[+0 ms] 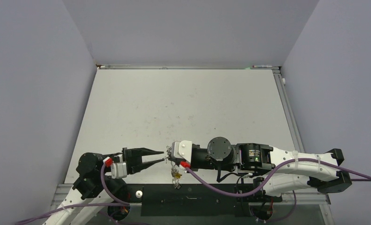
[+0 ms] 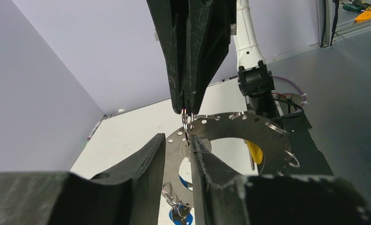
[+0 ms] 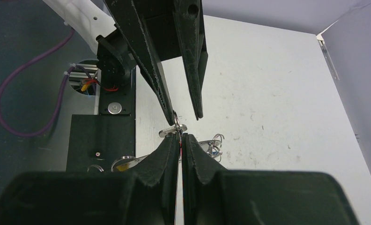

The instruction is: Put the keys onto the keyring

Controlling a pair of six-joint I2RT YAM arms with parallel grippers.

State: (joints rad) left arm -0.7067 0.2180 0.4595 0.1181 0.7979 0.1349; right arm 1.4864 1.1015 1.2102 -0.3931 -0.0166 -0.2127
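Note:
The keyring (image 2: 230, 123), a large flat silvery ring with holes and small loops round its rim, hangs in the air from my right gripper (image 3: 180, 136). That gripper is shut on a small loop at the ring's rim (image 2: 186, 118). A plain silver key (image 2: 195, 144), a yellow key (image 2: 254, 152) and a blue key (image 2: 181, 215) hang at the ring; they show as a small cluster in the top view (image 1: 176, 176). My left gripper (image 2: 179, 137) is open and faces the right one (image 1: 168, 154), tip to tip. Its fingertips straddle the held loop.
Both grippers meet high over the table's near edge (image 1: 127, 187), above the black base plate (image 1: 197, 198). Purple cables (image 1: 221, 186) trail from both arms. The white tabletop (image 1: 188, 108) stretches behind, between grey walls. Hand tools (image 2: 367, 14) lie off the table.

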